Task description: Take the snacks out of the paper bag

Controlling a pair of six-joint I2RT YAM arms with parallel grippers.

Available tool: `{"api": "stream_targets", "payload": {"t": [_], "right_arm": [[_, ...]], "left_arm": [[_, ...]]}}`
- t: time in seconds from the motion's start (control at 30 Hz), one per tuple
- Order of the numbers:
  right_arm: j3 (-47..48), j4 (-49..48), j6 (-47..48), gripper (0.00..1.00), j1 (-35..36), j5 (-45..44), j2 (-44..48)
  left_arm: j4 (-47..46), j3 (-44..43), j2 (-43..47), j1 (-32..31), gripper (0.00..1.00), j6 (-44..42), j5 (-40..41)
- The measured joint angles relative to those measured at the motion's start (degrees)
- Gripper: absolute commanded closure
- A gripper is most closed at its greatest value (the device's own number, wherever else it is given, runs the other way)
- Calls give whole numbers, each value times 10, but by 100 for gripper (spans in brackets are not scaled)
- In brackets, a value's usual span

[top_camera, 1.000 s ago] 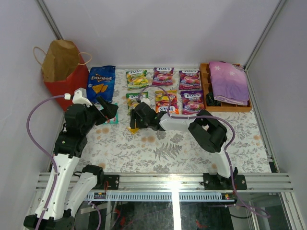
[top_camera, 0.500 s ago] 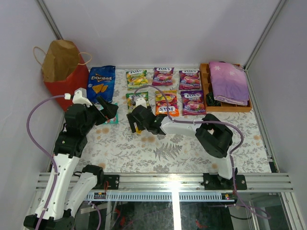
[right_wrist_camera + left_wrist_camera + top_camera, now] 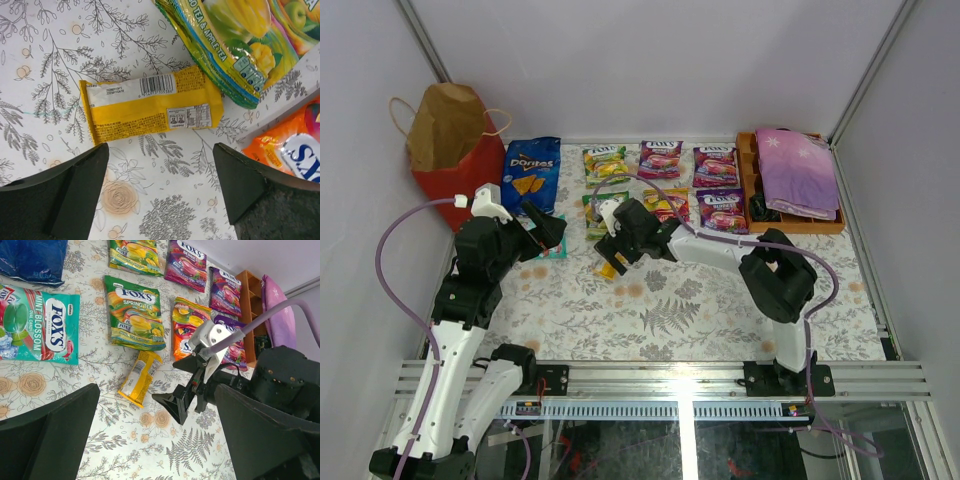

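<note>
The red paper bag [image 3: 450, 150] stands upright at the far left, its mouth open. Snacks lie on the floral tablecloth: a blue Doritos bag [image 3: 530, 172], a green-yellow pouch [image 3: 135, 320], an orange pouch [image 3: 187, 325], purple pouches [image 3: 661, 158] and a mint pouch [image 3: 42, 330]. A small yellow bar [image 3: 150, 105] lies flat and free just below the green-yellow pouch [image 3: 235, 45]. My right gripper [image 3: 160, 150] hovers open over the cloth beside the bar [image 3: 609, 268], touching nothing. My left gripper [image 3: 156, 395] stands wide open and empty above the mint pouch's near edge [image 3: 555, 252].
A brown wooden tray [image 3: 747, 175] at the far right holds a folded purple cloth [image 3: 798, 170]. Grey enclosure walls close in on three sides. A purple cable [image 3: 395, 240] loops off the left arm.
My right gripper has opened wider and pulled back toward the pouches, leaving the yellow bar lying free on the cloth. The left arm has not moved.
</note>
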State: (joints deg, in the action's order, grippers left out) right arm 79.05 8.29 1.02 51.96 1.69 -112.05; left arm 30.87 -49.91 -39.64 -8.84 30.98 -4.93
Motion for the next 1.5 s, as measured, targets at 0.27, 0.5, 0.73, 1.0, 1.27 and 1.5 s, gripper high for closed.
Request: {"api": "stream_targets", "payload": {"t": [0.27,0.5,0.73,1.0,1.27,1.5], "right_arm": [[51,4,59,7,-6,40,-65],[45,-18,77,8,-6,64,-78],[4,-77,46,8,-6,69,-76],[-35,-137,-58,10,0,33,-69],[-74,-126,-258,10,37,-82,-33],[-89,-92,-475,4,68,-186,-13]], "left_arm": [[0,0,0,0,0,-1,-2],[0,0,0,0,0,-7,-2],[0,0,-2,0,0,-12,-2],[0,0,-1,0,0,-13,-2],[14,-6,8,0,0,-13,-2],[27,-11,16,0,0,-17,-2]]}}
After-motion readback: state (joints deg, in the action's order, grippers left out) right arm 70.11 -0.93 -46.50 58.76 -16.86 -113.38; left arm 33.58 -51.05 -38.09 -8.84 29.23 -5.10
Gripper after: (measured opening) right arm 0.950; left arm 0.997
